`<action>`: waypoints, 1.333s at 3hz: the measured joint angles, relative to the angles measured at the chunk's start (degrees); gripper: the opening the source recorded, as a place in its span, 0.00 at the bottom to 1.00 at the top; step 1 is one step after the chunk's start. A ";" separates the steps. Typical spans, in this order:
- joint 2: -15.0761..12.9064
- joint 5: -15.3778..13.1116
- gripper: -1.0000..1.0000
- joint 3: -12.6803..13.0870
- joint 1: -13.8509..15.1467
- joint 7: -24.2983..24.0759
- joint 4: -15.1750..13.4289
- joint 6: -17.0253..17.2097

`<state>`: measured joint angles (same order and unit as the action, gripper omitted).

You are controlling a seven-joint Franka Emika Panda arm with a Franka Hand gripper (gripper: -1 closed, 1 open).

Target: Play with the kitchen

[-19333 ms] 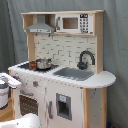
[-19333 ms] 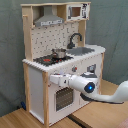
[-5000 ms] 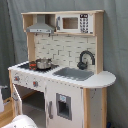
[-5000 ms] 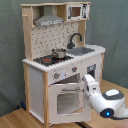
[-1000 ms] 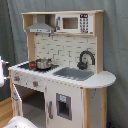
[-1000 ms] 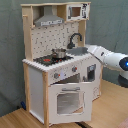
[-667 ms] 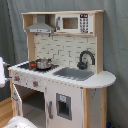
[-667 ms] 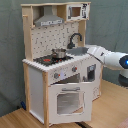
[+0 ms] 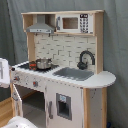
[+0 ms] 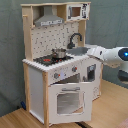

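The tall white and light-wood toy kitchen (image 9: 62, 70) (image 10: 62, 65) stands on a wooden floor (image 10: 15, 119) before a grey curtain (image 9: 116, 45), a small metal pot (image 10: 59, 52) on its stovetop. In the second exterior view the white robot arm (image 10: 111, 54) reaches in from the second exterior view's right toward the grey sink (image 10: 82, 50). The gripper is open.

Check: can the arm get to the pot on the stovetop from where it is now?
Probably yes. In the second exterior view the arm is out in front of the kitchen, and the pot sits open on the stovetop. The black faucet stands behind that path. The hood hangs well above.
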<state>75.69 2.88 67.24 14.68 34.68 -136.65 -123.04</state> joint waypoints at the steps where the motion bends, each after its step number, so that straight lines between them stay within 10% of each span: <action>1: -1.65 3.57 1.00 -0.33 0.07 4.32 -1.08 -0.52; 4: -13.33 10.02 1.00 -0.33 2.69 14.57 -3.59 -5.80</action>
<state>62.36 12.91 66.90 17.36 49.25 -140.24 -128.84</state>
